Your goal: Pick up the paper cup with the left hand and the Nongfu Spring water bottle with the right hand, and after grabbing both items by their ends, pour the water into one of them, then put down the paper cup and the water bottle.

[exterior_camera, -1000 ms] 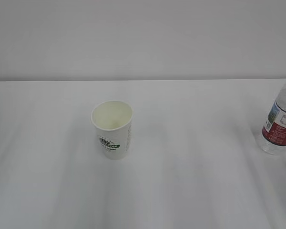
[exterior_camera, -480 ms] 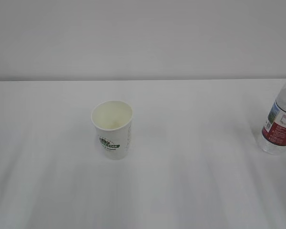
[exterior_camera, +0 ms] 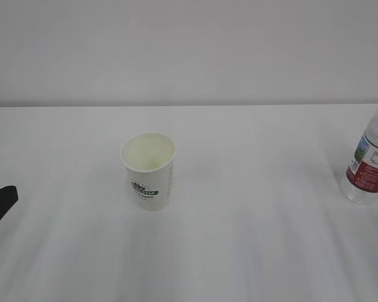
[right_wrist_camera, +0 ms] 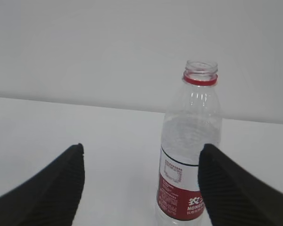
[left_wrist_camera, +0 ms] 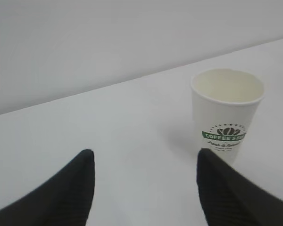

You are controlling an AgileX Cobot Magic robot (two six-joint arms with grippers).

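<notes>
Paper cup (exterior_camera: 148,170) mid-table (exterior_camera: 252,251), water bottle (exterior_camera: 369,165) far right, well apart.

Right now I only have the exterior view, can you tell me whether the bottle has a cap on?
Observer: No cap. The right wrist view shows the Nongfu Spring water bottle with an open mouth above its red neck ring.
Operator: Is the right claw lined up with it?
Observer: Partly. The right claw is open, with the bottle nearer its right finger.
Operator: And the left one?
Observer: The left claw is open and short of the paper cup, which stands upright, ahead and to the right.
</notes>
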